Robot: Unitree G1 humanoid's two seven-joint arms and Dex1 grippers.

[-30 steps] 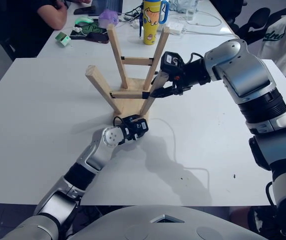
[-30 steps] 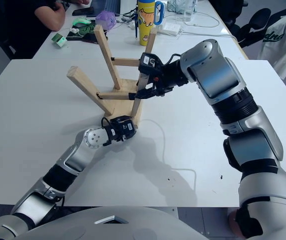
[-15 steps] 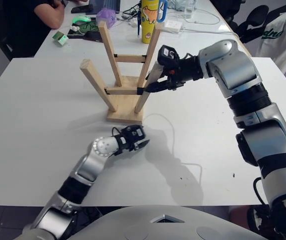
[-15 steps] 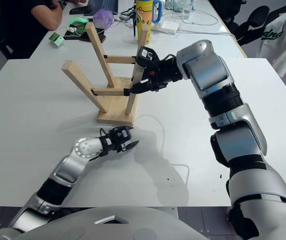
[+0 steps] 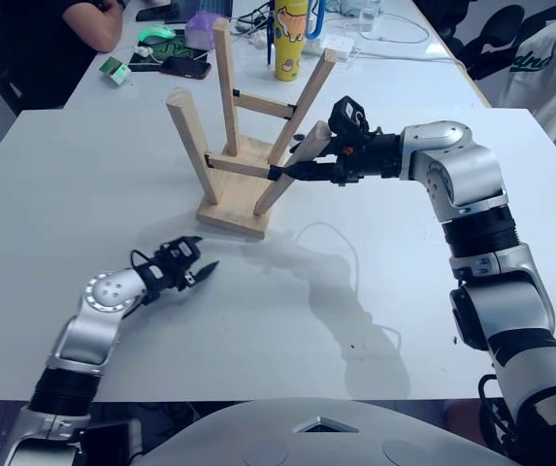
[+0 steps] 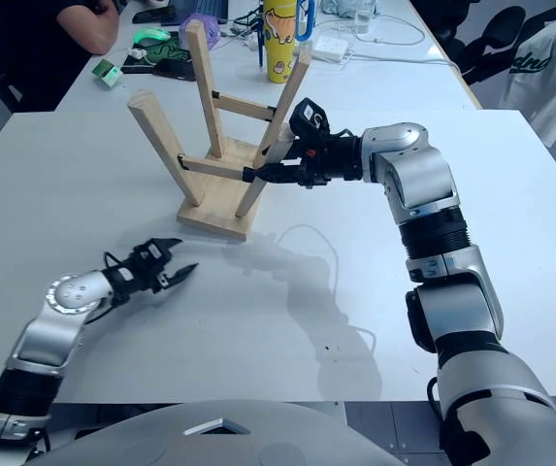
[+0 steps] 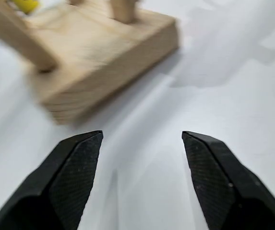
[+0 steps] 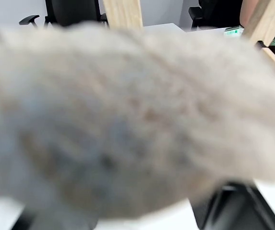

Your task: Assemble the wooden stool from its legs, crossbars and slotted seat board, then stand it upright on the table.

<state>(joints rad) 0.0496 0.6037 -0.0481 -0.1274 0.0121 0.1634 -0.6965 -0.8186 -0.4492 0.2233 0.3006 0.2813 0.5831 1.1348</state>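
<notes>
Judging from both eye views, most of the job looks done. The pale wooden stool [image 5: 244, 160] stands together as one piece: four square legs [image 5: 189, 137] are seated in the thick slotted seat board [image 5: 232, 210], and thin crossbars [image 5: 240, 167] bridge them. It is upside down, though. The seat board is down on the white table [image 5: 404, 282] and the legs point up and splay apart. The board lies flat.

My right gripper [image 5: 283, 175] reaches in from the right and is pinched on the right-hand leg [image 5: 312, 143], partway up where a crossbar meets it. The right wrist view has blurred wood pressed close against the lens, which fits that grasp.

My left gripper [image 5: 196, 272] is low over the table, well apart from the stool and nearer to me. Its dark ribbed fingers [image 7: 75, 177] are spread wide with nothing between them, and the left wrist view looks past them at a corner of the seat board.

What remains, as I read it, is turning the stool over so it stands on its legs (the one step the task names last). I cannot confirm from here that every joint is fully home. I would want the free hand back on the seat board before tipping it, since a one-leg grip could let it swing or stress that joint.
</notes>
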